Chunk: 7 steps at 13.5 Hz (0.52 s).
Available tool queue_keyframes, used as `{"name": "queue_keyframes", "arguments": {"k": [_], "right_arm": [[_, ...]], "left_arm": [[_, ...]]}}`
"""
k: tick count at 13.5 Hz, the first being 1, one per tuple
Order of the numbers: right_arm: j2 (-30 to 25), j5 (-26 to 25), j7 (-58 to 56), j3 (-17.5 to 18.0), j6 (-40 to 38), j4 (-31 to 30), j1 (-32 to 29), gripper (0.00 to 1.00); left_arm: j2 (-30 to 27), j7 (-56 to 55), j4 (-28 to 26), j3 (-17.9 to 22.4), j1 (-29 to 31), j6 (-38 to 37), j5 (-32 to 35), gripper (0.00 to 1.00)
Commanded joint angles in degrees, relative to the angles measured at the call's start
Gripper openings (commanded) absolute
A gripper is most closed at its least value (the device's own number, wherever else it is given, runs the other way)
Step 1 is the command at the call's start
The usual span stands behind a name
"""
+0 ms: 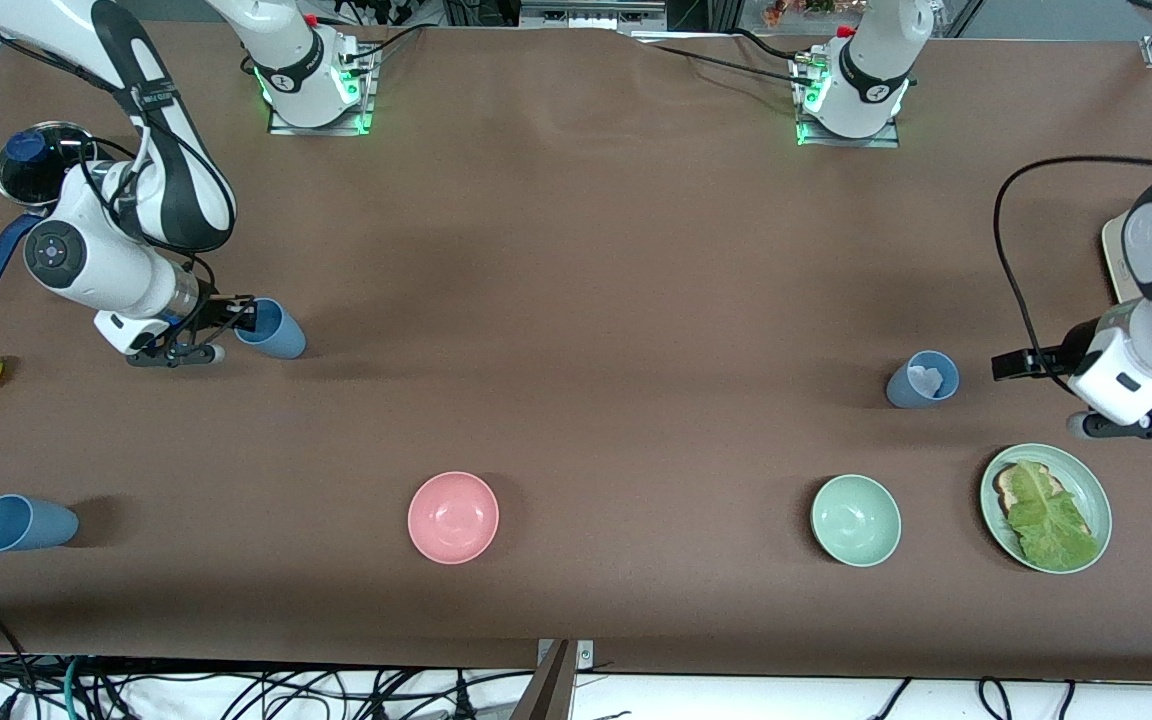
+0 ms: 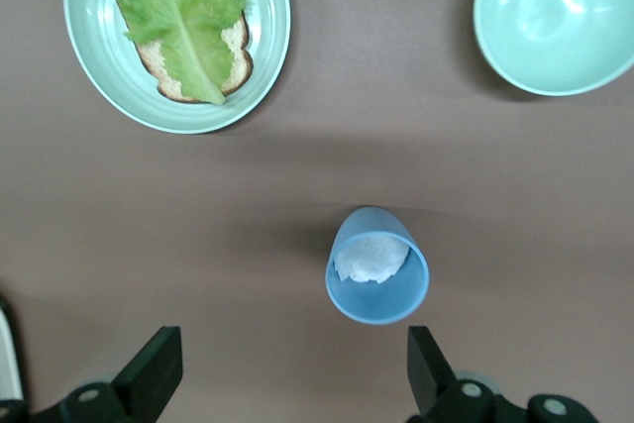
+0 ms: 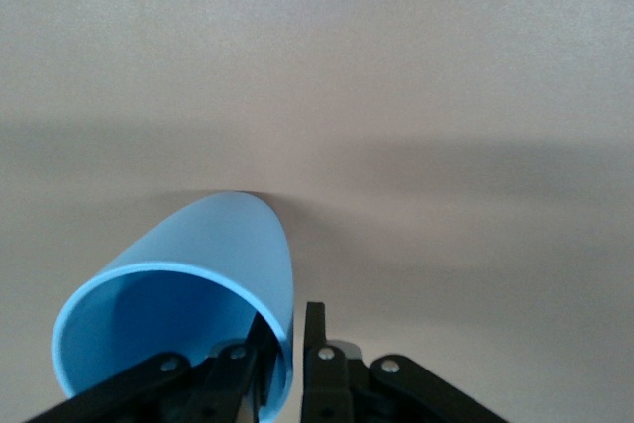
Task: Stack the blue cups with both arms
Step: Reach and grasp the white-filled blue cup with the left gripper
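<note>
So that I could carry it for stacking, my right hand (image 1: 221, 330) pinched one blue cup's (image 1: 271, 329) rim at the frame's left, while my left hand (image 2: 287, 373) hung wide open.

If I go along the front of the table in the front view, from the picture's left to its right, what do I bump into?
Blue cup standing upright → pink bowl → pale green bowl → green plate with toast and a lettuce leaf.

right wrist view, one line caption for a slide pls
Right gripper pinching the rim of a blue cup above the brown table.
</note>
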Motion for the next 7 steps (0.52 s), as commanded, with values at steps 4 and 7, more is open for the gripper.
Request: {"name": "queue_keyframes", "arguments": {"k": [4,7], "right_arm": [[-0.25,0.95,-0.28,0.17,0.65,-0.53,-0.16,0.13],[-0.25,0.95,-0.28,0.17,0.65,-0.53,-0.16,0.1]], "left_arm": [[3.06,0.82,-5.15,-0.46,1.4,7.65,-2.29,1.0],[2.62,0.82,-11.4,-1.69,1.39,14.07,-2.47,1.0]]}}
